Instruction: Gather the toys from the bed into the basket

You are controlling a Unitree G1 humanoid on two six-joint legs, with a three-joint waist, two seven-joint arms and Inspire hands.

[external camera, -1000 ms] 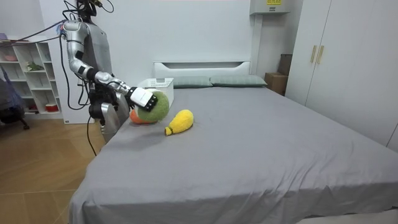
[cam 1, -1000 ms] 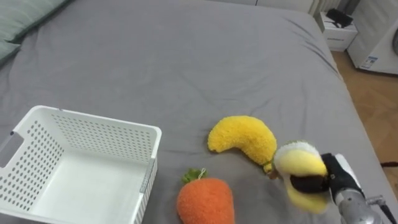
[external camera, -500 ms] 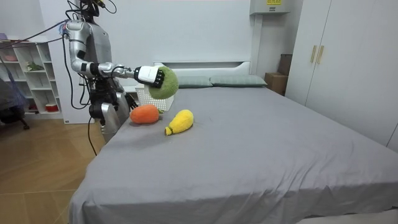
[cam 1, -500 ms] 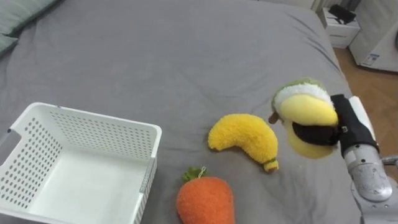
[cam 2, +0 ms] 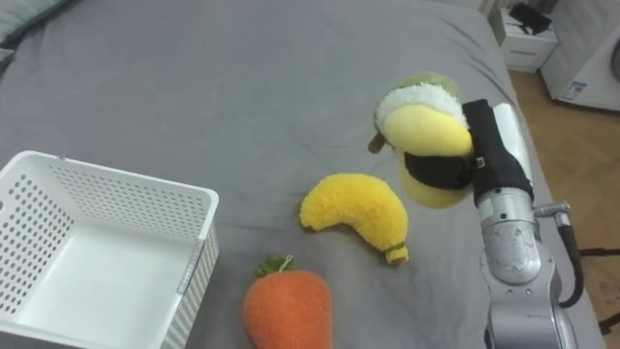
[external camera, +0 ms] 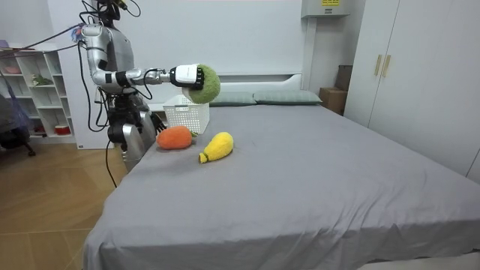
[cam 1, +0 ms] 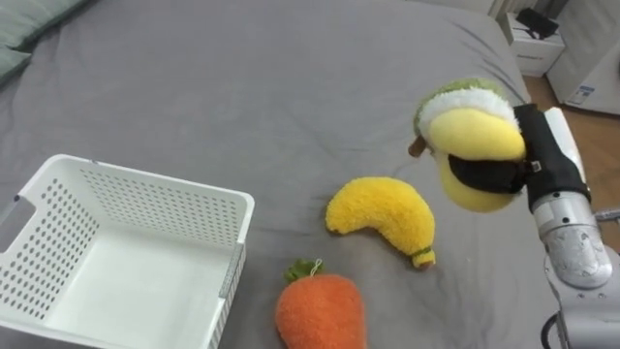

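My right hand (cam 1: 504, 173) is shut on a round plush toy (cam 1: 470, 141), yellow and white with a green back, and holds it in the air above the grey bed (cam 1: 291, 87). In the room view the plush toy (external camera: 205, 83) hangs at chest height near my right hand (external camera: 186, 76). A yellow banana plush (cam 1: 383, 217) lies on the bed below and to the left of the held toy. An orange carrot plush (cam 1: 320, 312) lies nearer me. A white perforated basket (cam 1: 107, 254), empty, sits on the bed at the lower left.
I stand at the bed's side, seen at the room view's left. Pillows (external camera: 259, 97) lie at the headboard. A small white cabinet (cam 1: 531, 50) stands past the bed's far right corner on wooden floor. White shelves (external camera: 34, 90) stand behind me.
My right hand has lifted the round plush from low beside the banana up and forward, well above the bed. The banana, carrot and basket stay in place.
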